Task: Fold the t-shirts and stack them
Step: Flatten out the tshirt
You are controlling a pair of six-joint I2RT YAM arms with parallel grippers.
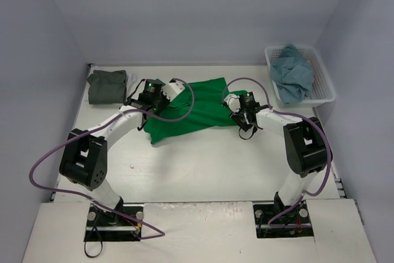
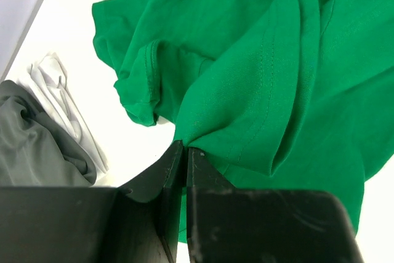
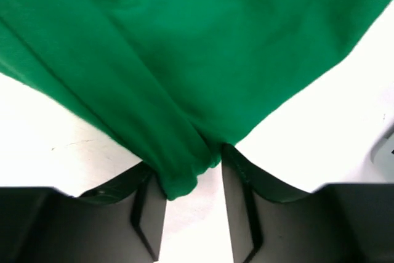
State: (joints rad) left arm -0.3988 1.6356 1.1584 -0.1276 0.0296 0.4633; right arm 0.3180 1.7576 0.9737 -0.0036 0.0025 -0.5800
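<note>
1. Your left gripper (image 2: pixel 184 150) is closed tight. Its two fingertips meet on a pinch of the green shirt (image 1: pixel 198 108) at a stitched edge.
2. Your right gripper (image 3: pixel 192 173) has its jaws partway apart. A rolled fold of the same green shirt lies between them, against the left finger (image 3: pixel 148 204). Lower down, white table shows in the gap.
3. In the overhead view the green shirt lies rumpled across the middle of the table (image 1: pixel 203 164), a little toward 12 o'clock. Your left gripper is at its 9 o'clock side and your right gripper at its 3 o'clock side.
4. The olive-grey shirt (image 1: pixel 108 85) sits as a folded bundle at about 10 o'clock on the table, just beside the left arm's wrist.
5. In the left wrist view a bit of white cloth (image 2: pixel 55 87) lies right alongside the grey bundle, apart from the green shirt. You cannot tell from here how much of it there is.
6. The light blue shirt (image 1: pixel 292 78) is heaped, unfolded, in the white basket (image 1: pixel 325 90) at about 2 o'clock, well apart from both grippers.
</note>
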